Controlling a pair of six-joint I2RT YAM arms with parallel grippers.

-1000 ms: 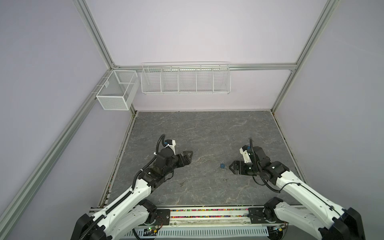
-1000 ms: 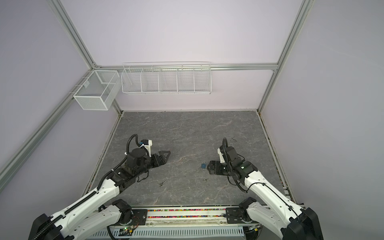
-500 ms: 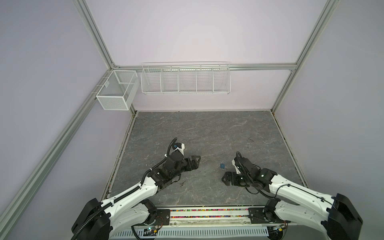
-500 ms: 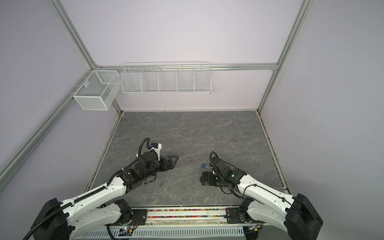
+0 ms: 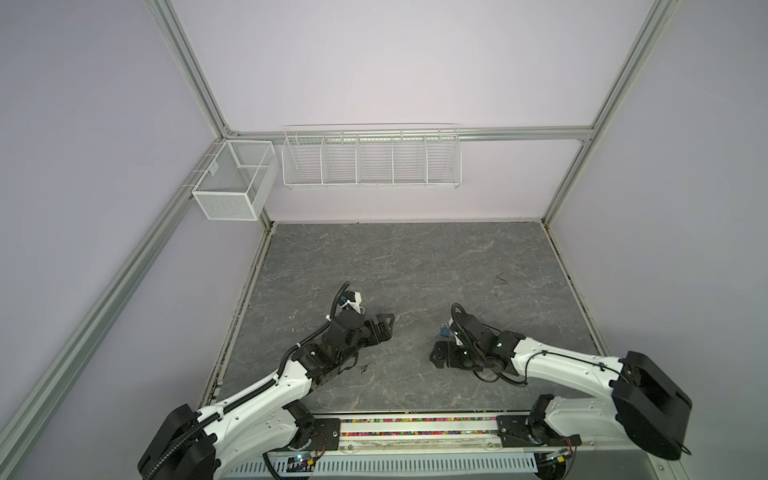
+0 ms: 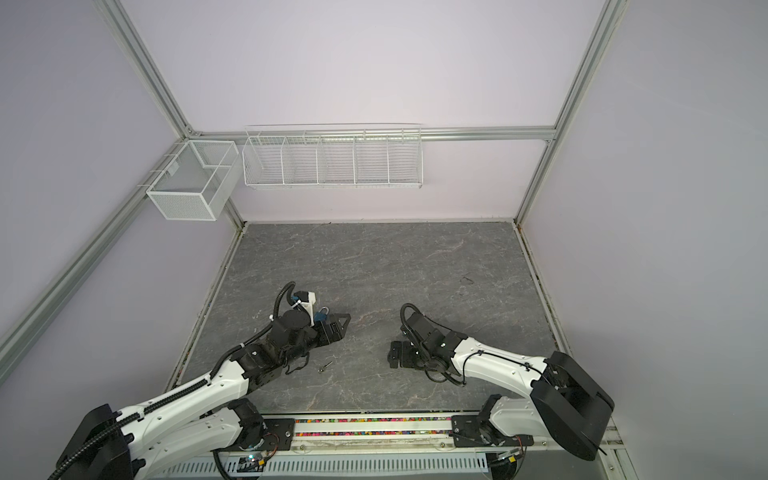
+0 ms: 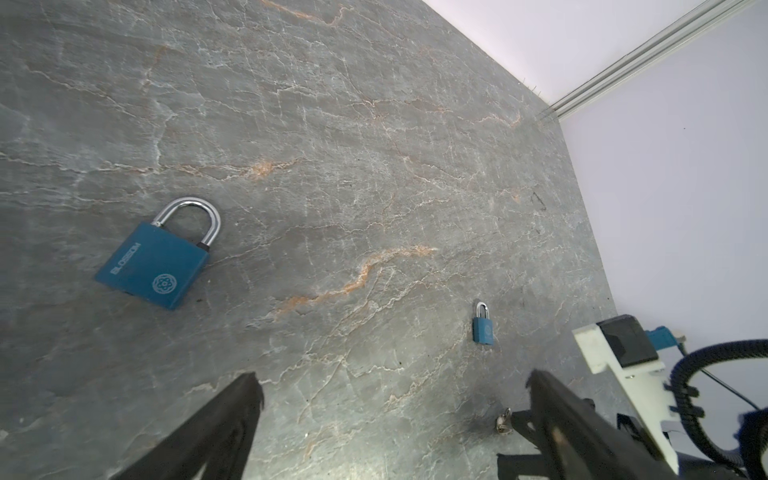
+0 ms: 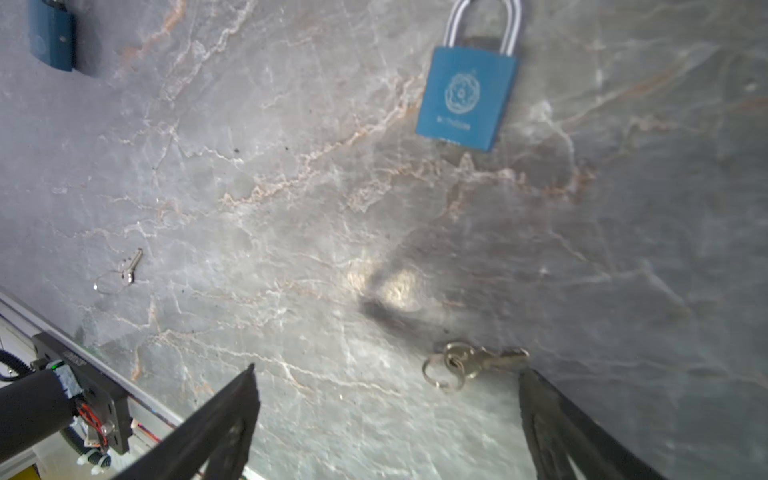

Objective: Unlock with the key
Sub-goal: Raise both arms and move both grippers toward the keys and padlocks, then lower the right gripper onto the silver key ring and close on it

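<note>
Right wrist view: my right claw [image 8: 386, 374] is spread wide and empty, low over the bench [image 8: 249, 199]. The ringed key [image 8: 478, 365] lies flat right at the tip of one finger; touching or just shy, I cannot tell. Past it rests the right lock [image 8: 467, 97], flat on the stone, shackle seated in its body. Farther out the spare key [image 8: 129, 269] lies alone, and the left lock [image 8: 52, 37] peeks in at the frame's edge.

Switch to the left wrist view: my left claw [image 7: 392, 376] gapes too, gripping nothing, with the left lock lying just ahead of it, shackle down as well. In both top views my two arms crouch low near the front of the bench, claws pointing toward each other, well apart.

So where am I? At the very start, I reckon: no key lifted, none in a keyhole, both shackles look closed. Everything is ahead of me: pinch the ringed key, steady a lock, slide the key in, turn, and pop the shackle.
</note>
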